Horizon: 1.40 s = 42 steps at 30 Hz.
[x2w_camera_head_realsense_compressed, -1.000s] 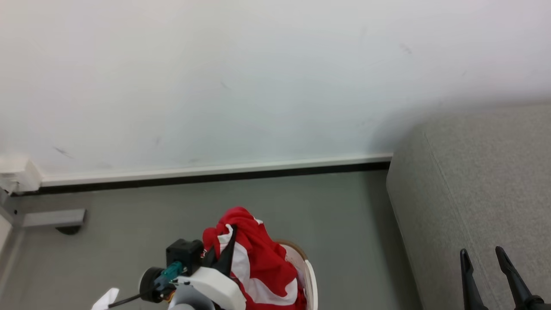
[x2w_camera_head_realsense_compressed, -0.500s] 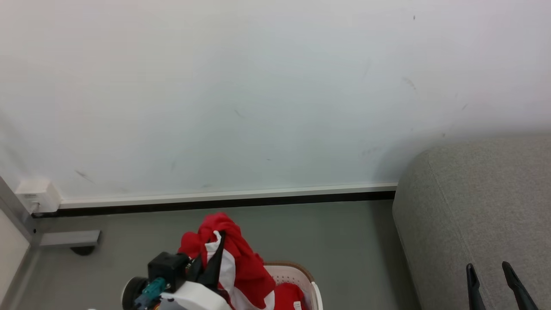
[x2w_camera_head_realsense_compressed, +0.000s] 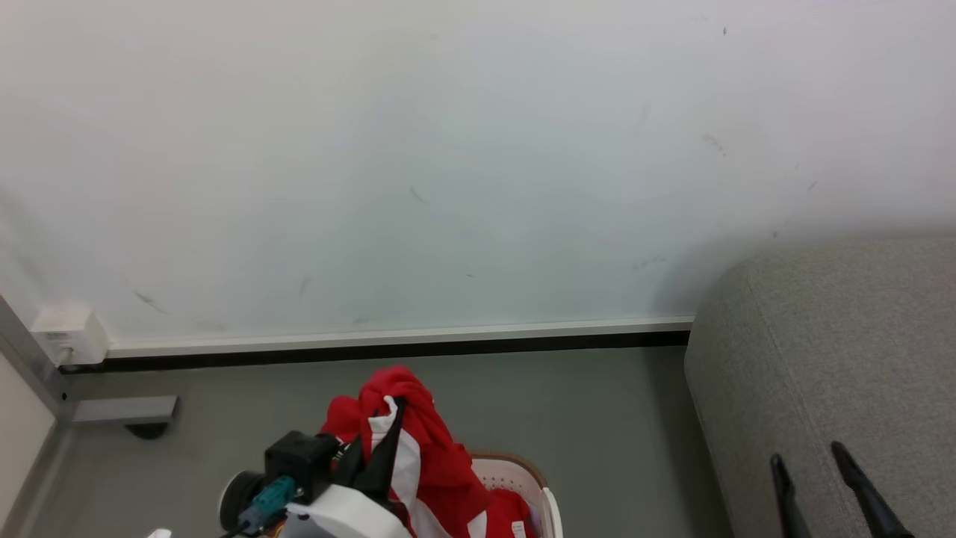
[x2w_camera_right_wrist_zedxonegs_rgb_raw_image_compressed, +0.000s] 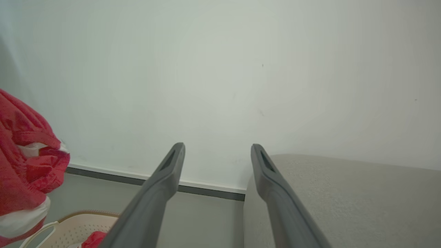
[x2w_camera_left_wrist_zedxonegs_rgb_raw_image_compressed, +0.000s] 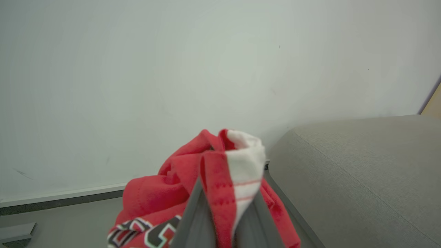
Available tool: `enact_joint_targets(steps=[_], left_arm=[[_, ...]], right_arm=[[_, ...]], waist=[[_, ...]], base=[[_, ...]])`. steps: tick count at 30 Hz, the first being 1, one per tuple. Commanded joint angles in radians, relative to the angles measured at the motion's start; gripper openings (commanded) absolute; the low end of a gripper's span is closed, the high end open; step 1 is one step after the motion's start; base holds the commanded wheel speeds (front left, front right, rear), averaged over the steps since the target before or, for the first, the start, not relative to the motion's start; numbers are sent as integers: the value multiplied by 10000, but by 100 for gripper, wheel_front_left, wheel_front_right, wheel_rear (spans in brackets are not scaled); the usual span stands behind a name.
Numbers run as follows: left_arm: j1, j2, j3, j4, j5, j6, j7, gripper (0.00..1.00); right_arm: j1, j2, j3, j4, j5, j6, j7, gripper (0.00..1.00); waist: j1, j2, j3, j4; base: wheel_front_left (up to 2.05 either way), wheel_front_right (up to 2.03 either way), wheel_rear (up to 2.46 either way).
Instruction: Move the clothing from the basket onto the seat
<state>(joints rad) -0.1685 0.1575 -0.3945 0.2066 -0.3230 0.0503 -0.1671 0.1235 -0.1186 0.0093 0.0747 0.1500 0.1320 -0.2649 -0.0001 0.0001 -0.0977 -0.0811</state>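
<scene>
A red garment with white trim, part of the clothing [x2w_camera_head_realsense_compressed: 426,448], hangs lifted above the basket [x2w_camera_head_realsense_compressed: 549,508] at the bottom of the head view. My left gripper [x2w_camera_head_realsense_compressed: 396,415] is shut on its upper fold; in the left wrist view the fabric [x2w_camera_left_wrist_zedxonegs_rgb_raw_image_compressed: 224,172] bunches over the closed fingers. More red clothing [x2w_camera_head_realsense_compressed: 511,515] lies inside the basket [x2w_camera_right_wrist_zedxonegs_rgb_raw_image_compressed: 69,227]. The grey seat [x2w_camera_head_realsense_compressed: 836,359] rises at the right. My right gripper [x2w_camera_head_realsense_compressed: 806,456] stands open over the seat's near edge, its fingers [x2w_camera_right_wrist_zedxonegs_rgb_raw_image_compressed: 168,172] apart with nothing between them.
A white wall with a white and black skirting strip [x2w_camera_head_realsense_compressed: 388,344] runs behind the grey floor [x2w_camera_head_realsense_compressed: 597,418]. A grey bracket [x2w_camera_head_realsense_compressed: 123,409] and a white box [x2w_camera_head_realsense_compressed: 67,336] sit at the left.
The head camera tilted up, so the scene dropped in the picture. The left gripper raised the red garment further out of the basket. The right gripper shifted slightly left.
</scene>
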Motion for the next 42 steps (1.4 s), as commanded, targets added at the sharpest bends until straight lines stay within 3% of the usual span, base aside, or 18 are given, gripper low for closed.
enact_joint_targets(steps=[1,14,22,39,40,41,42], left_arm=[[-42,52,-41,-147,-37,-50,75,0],[-689,-413,-987,-857,-66,-487,835,0],[-1119,-765,-1853,-577,35,-774,940,0],[-1513,-1029,-3973,-890,-846,-1600,1354,0],[-1522,-1034,-4026,-901,-931,-1613,1374,0],[-1530,-1039,-4054,-897,-992,-1615,1366,0],[-1535,-1040,-4073,-861,-1035,-1611,1382,0]], right_arm=[[-187,-229,338,-78,-137,-23,8,100],[-2066,-2291,5394,8,1653,-25,8,100],[-3592,-2825,7682,209,2615,-25,8,100],[-4859,-2782,9059,1548,3495,-25,8,100],[-4897,-2730,8950,1585,3531,-25,7,64],[-4908,-2678,8878,1598,3571,-25,7,13],[-4889,-2650,8860,1616,3596,-25,8,0]], waist=[[1,-1,13,-4],[1,-1,89,-5],[1,-1,205,-38],[1,-1,216,-44],[1,-1,211,-57],[1,-1,207,-69],[1,-1,203,-81]], base=[[0,0,0],[0,0,0],[0,0,0],[0,0,0],[0,0,0],[0,0,0],[0,0,0]])
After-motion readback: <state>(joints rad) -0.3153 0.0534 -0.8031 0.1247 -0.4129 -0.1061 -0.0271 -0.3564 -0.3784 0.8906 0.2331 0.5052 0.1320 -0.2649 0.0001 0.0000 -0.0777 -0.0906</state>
